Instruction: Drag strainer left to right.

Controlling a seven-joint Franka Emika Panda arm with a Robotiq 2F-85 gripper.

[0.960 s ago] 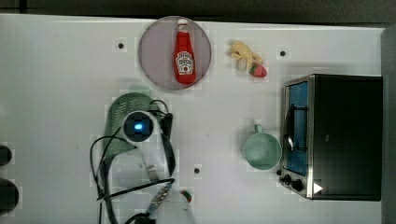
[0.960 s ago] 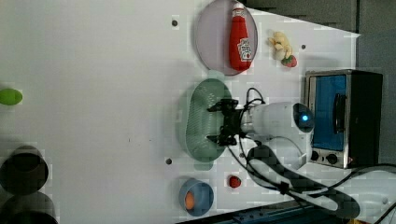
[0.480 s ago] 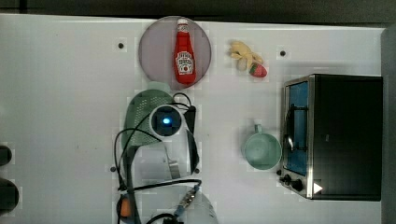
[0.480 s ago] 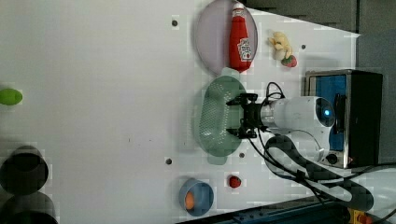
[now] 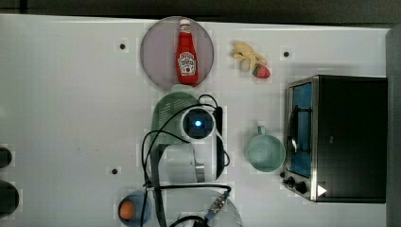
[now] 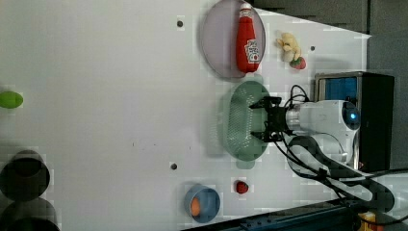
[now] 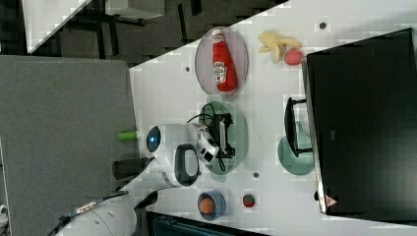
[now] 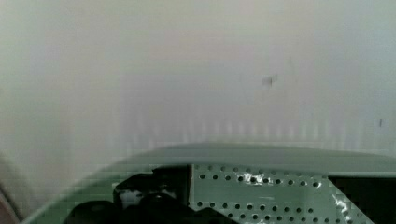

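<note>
Strainer sliding rightward with my jaws spread inside it.

Over the last second the strainer [image 5: 169, 117] has travelled toward the top view's right along the surface [image 5: 71, 104], and my gripper [image 6: 263, 120] has gone with it, jaws released wide and pressing inside the bowl rather than clamping anything. It now sits just below the plate [image 5: 156, 52] holding the ketchup bottle [image 5: 186, 52], with the mug [image 5: 265, 151] and the toaster oven [image 5: 340, 137] further right. I judge the drag well underway, with room left before the mug.
</note>
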